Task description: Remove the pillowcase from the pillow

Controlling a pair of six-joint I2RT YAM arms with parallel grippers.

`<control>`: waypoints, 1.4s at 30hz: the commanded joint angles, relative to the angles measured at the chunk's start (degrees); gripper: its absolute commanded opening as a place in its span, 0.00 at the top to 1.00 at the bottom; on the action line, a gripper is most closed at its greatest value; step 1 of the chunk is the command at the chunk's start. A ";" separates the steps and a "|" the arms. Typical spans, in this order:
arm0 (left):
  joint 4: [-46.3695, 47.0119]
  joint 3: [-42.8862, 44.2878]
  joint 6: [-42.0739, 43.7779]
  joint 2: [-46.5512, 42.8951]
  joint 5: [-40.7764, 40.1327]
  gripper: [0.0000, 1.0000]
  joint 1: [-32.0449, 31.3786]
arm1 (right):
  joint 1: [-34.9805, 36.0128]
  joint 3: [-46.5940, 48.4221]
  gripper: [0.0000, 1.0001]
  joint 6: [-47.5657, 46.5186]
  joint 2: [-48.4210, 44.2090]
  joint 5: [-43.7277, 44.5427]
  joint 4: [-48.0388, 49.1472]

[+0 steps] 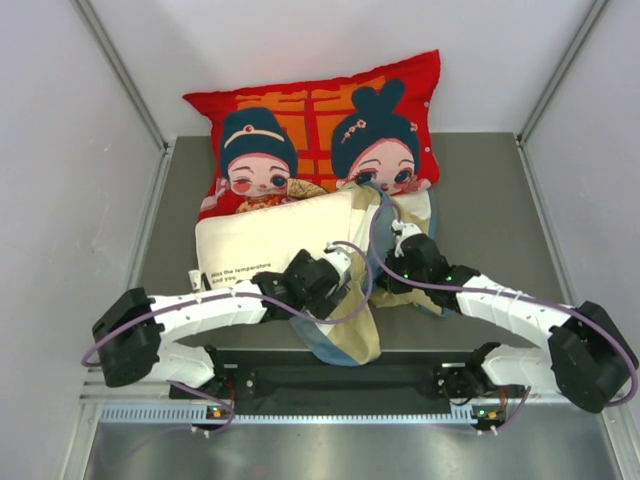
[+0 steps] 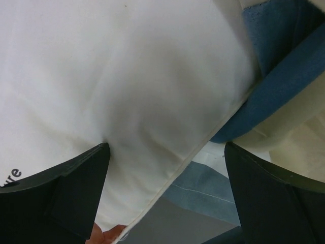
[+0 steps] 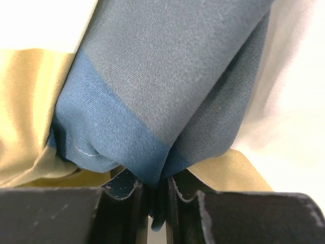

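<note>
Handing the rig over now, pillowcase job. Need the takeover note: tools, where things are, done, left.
Left tool: open, fingers straddling a seamed edge of the plump cream-white pillow, one fingertip touching it.
Right tool: shut on a blue fold of the blue, tan and cream fabric pillowcase.
Layout: pillow lies mid-table in front of the red cartoon-figure cushion; pillowcase is bunched at its right end and trails toward the arm bases.
Done: most of the pillow is bare.
Left: its right end appears to sit inside the case; hold the pillow and pull the case clear.
</note>
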 commanded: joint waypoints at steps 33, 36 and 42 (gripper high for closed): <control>-7.50 10.03 -0.41 4.14 -8.92 1.00 3.84 | -17.89 2.95 1.00 -6.78 -13.36 -2.75 -5.98; -7.50 10.64 0.02 4.76 -8.83 1.00 3.84 | -17.89 2.51 0.86 -7.39 -13.01 -4.51 -5.63; -8.37 15.65 1.78 6.86 -8.04 1.00 3.84 | -17.89 4.79 0.18 -9.68 -17.48 -4.00 -10.62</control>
